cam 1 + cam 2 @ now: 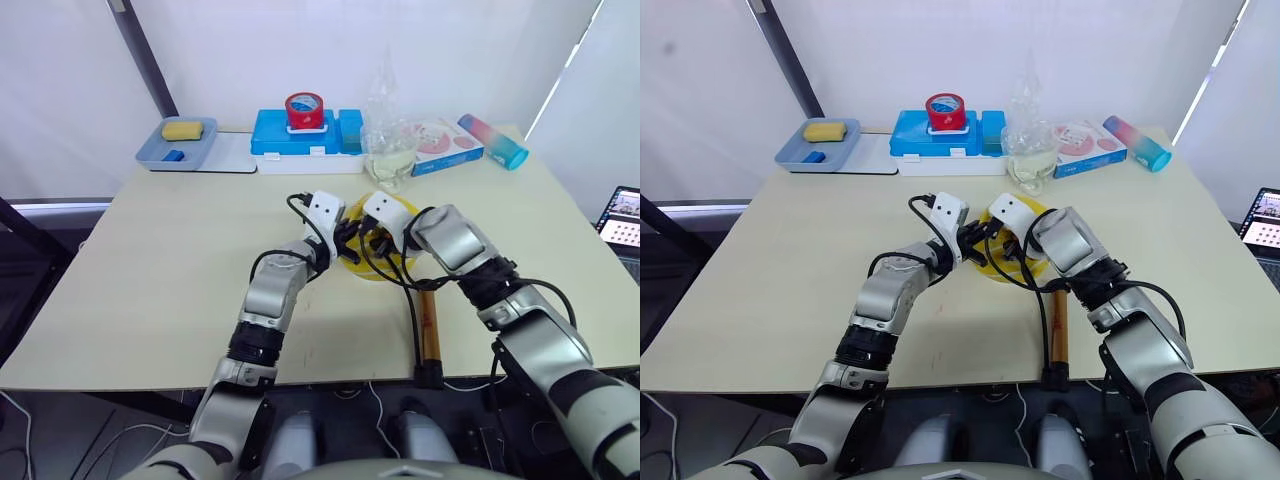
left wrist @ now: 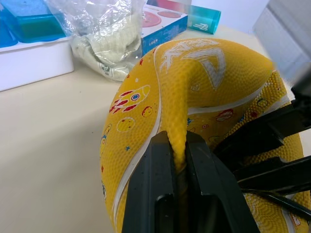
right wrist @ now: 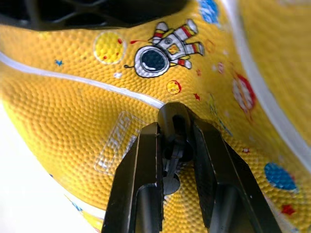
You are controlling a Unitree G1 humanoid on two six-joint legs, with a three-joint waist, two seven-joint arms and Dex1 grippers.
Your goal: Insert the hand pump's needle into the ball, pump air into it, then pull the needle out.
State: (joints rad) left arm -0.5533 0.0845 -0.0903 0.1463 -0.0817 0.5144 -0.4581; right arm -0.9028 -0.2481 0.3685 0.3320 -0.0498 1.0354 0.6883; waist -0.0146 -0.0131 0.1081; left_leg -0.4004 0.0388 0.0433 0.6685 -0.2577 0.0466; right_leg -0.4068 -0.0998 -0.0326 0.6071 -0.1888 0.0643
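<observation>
The saggy yellow ball (image 1: 385, 240) sits mid-counter (image 1: 150, 270), the left gripper (image 2: 179, 145) pinching a fold of its skin. The right gripper (image 3: 176, 141) is clamped on the needle (image 3: 173, 158) fitting, tip at the ball. The hand pump (image 1: 428, 325) lies nearby. Insertion appears underway; next, push the needle straight home.

Bright, even, diffuse daylight through white curtains (image 1: 300, 40) behind table (image 1: 150, 300). Shadows soft and faint. Mild glare on clear plastic bag (image 2: 97, 29). Wrist close-ups: foreground sharp, background blurred. Slight wide-angle bending at edges.
</observation>
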